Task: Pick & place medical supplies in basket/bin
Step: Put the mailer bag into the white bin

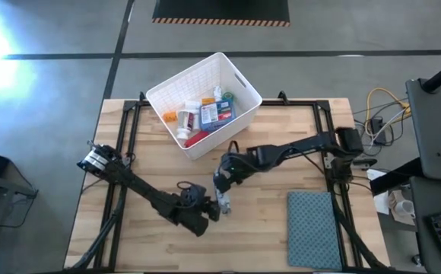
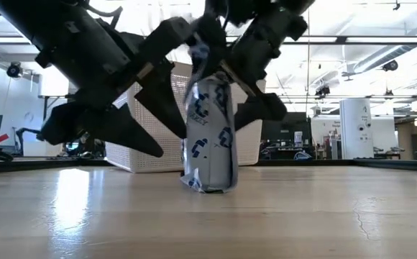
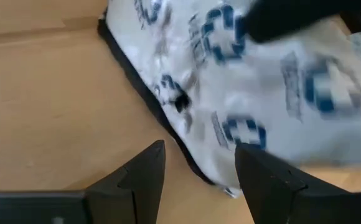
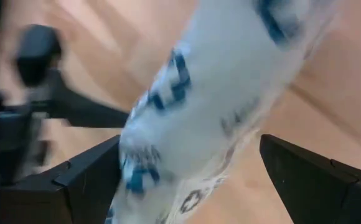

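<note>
I've got the grey patterned pack (image 2: 210, 137) standing on end on the table (image 2: 302, 216), mid-front of the white bin (image 1: 205, 103). My left pincer (image 3: 196, 165) is part open at its side; the right pincer (image 4: 190, 180) straddles it wide open (nothing gripped). Two arms nudging could topple it.

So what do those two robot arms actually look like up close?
Both the left arm and the right arm are black, slim and jointed, with dark cables running along them. Each ends in an end effector, the left end effector and the right end effector, with two flat, tapering black fingers.
</note>
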